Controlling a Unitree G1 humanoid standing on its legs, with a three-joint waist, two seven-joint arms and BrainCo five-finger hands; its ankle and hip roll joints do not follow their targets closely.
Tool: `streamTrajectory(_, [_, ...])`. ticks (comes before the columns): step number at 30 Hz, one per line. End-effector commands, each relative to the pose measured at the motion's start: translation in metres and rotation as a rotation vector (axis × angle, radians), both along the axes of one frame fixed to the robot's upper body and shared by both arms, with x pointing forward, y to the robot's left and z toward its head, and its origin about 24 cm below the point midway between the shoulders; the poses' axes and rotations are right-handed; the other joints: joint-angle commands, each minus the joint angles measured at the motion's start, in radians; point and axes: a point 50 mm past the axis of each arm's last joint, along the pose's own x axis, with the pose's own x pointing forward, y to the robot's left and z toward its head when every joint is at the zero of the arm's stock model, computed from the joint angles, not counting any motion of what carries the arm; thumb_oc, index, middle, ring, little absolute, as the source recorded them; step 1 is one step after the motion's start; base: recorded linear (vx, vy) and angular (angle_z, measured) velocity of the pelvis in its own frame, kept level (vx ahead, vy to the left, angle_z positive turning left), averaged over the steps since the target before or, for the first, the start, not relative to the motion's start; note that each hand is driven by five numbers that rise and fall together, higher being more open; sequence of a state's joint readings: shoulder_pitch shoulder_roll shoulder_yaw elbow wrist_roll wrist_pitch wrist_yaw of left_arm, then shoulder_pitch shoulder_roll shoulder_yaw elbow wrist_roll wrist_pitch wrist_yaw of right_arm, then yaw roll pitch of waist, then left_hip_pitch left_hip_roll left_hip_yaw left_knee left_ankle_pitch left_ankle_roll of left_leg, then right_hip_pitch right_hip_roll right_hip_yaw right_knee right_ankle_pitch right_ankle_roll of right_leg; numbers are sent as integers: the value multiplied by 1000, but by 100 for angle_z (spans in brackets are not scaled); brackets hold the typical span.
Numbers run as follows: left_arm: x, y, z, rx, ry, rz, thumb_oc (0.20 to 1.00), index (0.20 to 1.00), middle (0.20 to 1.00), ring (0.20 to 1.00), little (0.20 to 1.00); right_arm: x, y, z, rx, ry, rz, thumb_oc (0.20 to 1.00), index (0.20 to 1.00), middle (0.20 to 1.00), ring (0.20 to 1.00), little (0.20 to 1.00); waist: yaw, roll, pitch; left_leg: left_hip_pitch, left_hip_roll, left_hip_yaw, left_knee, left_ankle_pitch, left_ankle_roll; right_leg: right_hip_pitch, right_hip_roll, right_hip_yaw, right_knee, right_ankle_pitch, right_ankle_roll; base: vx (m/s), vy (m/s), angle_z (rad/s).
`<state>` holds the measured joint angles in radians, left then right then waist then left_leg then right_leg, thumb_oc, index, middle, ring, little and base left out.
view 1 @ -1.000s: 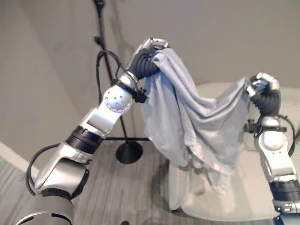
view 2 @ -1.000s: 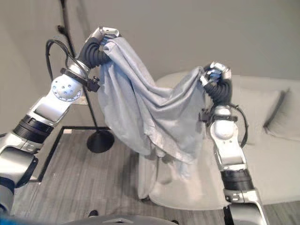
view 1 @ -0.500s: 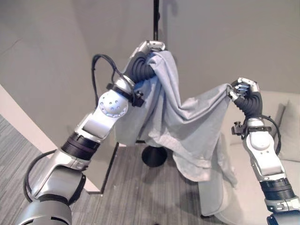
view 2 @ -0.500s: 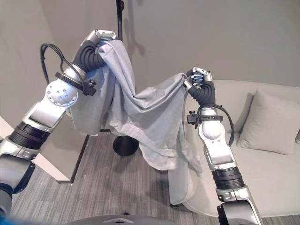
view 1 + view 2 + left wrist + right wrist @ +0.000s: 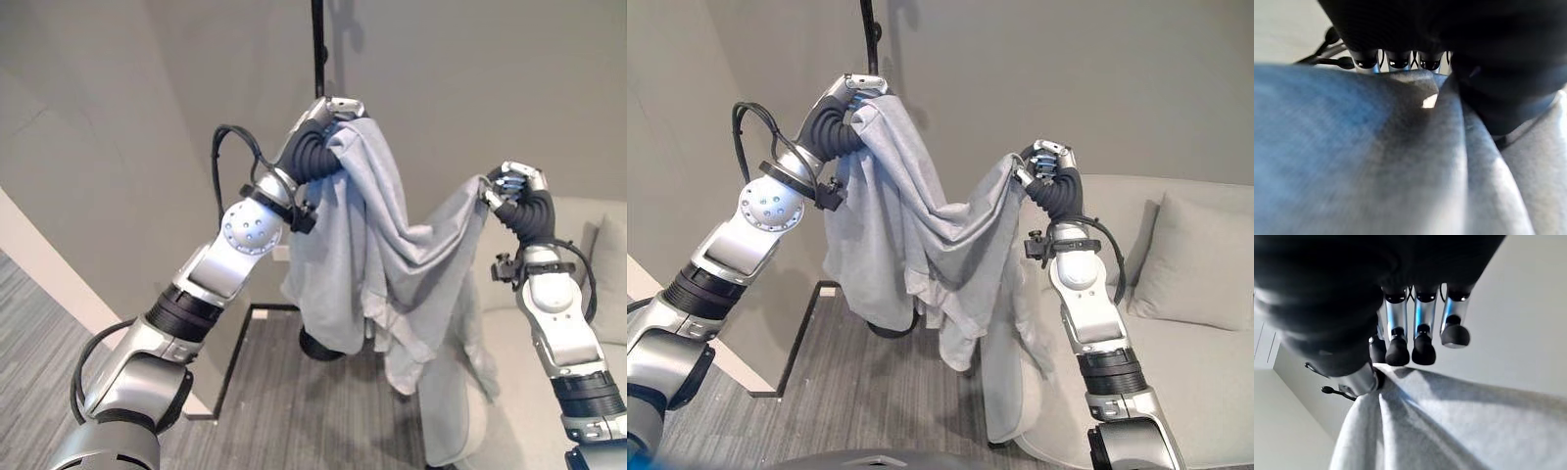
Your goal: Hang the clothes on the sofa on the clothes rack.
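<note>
A light grey garment [image 5: 377,245] hangs in the air, stretched between my two raised hands. My left hand [image 5: 331,110] is shut on one top corner, right in front of the black pole of the clothes rack [image 5: 316,44]. My right hand [image 5: 511,181] is shut on the other corner, lower and to the right, above the sofa's arm. The cloth sags in a dip between the hands and its folds hang down over the rack's round base [image 5: 315,345]. In the right wrist view the fingers [image 5: 1419,335] curl onto the garment [image 5: 1459,431]. In the left wrist view the garment [image 5: 1376,161] lies under the fingertips [image 5: 1396,62].
A pale grey sofa [image 5: 1176,343] with a cushion [image 5: 1195,259] stands at the right. A grey wall [image 5: 147,117] rises close behind the rack. The floor [image 5: 294,421] is grey wood planking, with a dark skirting strip along the foot of the wall by the rack's base.
The camera has kept turning left and the sofa has slid right. My left hand with the garment has risen closer to the rack's pole. Both hands keep their hold.
</note>
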<state>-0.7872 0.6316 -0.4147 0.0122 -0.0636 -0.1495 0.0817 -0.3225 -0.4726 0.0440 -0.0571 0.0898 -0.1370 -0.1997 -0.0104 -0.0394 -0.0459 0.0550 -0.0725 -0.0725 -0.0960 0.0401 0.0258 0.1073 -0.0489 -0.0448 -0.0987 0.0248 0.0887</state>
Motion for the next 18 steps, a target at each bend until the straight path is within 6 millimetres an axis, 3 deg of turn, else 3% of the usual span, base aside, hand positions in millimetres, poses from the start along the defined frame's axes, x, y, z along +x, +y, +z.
streamTrajectory(1, [6,16,14,-60,-50,61,200,200,200,200,200,-5,-5,19,21,-104,21,200,200,200,200,200,12,-42,-91,-55,77,14,126,-71,-63,-75,-31,-8,16,47,75,-10,-43,7])
streamTrajectory(2, [6,15,16,-67,-54,56,200,200,200,200,200,-6,-5,21,17,-109,24,200,200,200,200,200,5,-46,-75,-82,77,14,181,-97,-71,-65,-33,-12,18,37,70,-78,60,27])
streamTrajectory(3, [5,13,19,-92,-58,43,200,200,200,200,200,-6,-9,25,11,-125,10,200,200,200,200,200,-14,-52,-39,-159,113,24,271,-102,-94,-60,-52,-29,24,37,72,-65,70,31])
streamTrajectory(4, [6,13,19,-92,-59,42,200,200,200,200,200,-6,-9,26,11,-126,10,200,200,200,200,200,-13,-51,-39,-162,114,24,273,-102,-95,-61,-51,-29,25,37,72,-81,135,39])
streamTrajectory(6, [6,13,20,-100,-59,41,200,200,200,200,200,-5,-9,29,18,-142,4,200,200,200,200,200,-10,-51,-35,-177,165,0,235,-69,-104,-68,-65,-21,26,37,85,21,165,16])
streamTrajectory(7, [7,12,22,-97,-58,41,200,200,200,200,200,-6,-11,31,22,-155,-10,200,200,200,200,200,-12,-45,-38,-171,220,-9,155,-12,-121,-80,-71,-19,30,29,92,54,260,-5])
streamTrajectory(9, [10,12,23,-98,-57,48,200,200,200,200,200,-6,-16,29,3,-141,-32,200,200,200,200,200,-11,-33,-47,-142,239,-22,75,-4,-134,-75,-76,-18,23,21,104,87,276,-2])
streamTrajectory(11, [10,11,21,-100,-50,49,200,200,200,200,200,-7,-19,27,-1,-135,-47,200,200,200,200,200,-14,-26,-51,-134,233,-23,51,10,-140,-78,-86,-24,25,28,111,31,237,0])
streamTrajectory(13, [10,8,19,-78,-47,38,200,200,200,200,200,-7,-22,26,-2,-132,-72,200,200,200,200,200,-20,-25,-64,-109,201,-13,27,0,-140,-89,-129,-21,32,41,128,50,351,-11])
streamTrajectory(18, [10,9,23,-56,-69,45,200,200,200,200,200,-3,-12,26,-11,-130,-51,200,200,200,200,200,-10,-43,-49,-92,143,25,30,-28,-104,-120,-194,-5,49,81,160,-3,262,1])
